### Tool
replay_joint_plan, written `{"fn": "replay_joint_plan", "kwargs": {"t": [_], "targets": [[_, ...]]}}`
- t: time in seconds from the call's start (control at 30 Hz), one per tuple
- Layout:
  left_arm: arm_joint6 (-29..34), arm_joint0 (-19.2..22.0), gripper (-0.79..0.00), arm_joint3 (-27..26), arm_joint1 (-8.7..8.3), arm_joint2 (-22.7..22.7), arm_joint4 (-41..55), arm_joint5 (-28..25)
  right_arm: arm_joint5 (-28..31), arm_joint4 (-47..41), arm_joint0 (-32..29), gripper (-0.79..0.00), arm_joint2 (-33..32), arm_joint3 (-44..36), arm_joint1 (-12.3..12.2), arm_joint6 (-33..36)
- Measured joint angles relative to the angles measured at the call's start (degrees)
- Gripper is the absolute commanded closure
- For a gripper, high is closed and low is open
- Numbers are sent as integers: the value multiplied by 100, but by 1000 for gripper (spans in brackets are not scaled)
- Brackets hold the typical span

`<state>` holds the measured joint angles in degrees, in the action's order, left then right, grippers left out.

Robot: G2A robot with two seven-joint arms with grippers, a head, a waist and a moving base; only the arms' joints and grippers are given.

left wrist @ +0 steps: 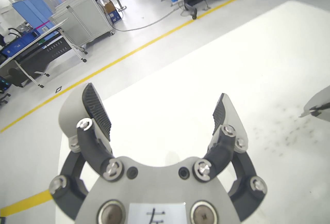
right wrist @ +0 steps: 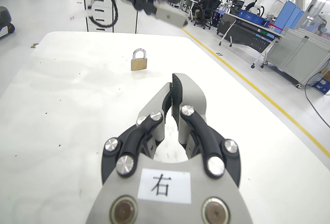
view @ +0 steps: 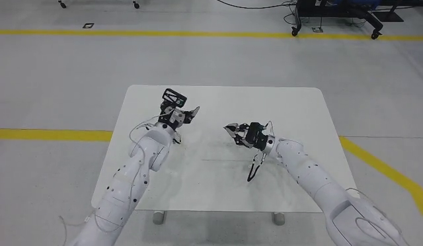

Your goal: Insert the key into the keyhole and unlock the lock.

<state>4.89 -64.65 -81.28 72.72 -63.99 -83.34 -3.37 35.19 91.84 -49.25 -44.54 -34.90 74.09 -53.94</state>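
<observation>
A brass padlock with a silver shackle stands upright on the white table. It is ahead of my right gripper, whose fingers are shut pad to pad with nothing visible between them. My left gripper hovers above and beyond the padlock. Its fingers are open and hold nothing, as the left wrist view shows. From above, the left gripper is at the table's middle left and the right gripper faces it from a short gap away. The right gripper's tip reaches the left wrist view's edge. I see no key.
The table has rounded corners and open floor on every side, with yellow floor lines beyond it. A black wheeled stand and other carts sit well off at the back. Small dark specks mark the tabletop.
</observation>
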Motion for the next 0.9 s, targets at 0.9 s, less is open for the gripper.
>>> {"fn": "replay_joint_plan", "kwargs": {"t": [0.9], "targets": [[-1378, -328, -785, 665, 121, -347, 3182, -1763, 1225, -3105, -650, 0, -747, -1075, 75, 1011]]}}
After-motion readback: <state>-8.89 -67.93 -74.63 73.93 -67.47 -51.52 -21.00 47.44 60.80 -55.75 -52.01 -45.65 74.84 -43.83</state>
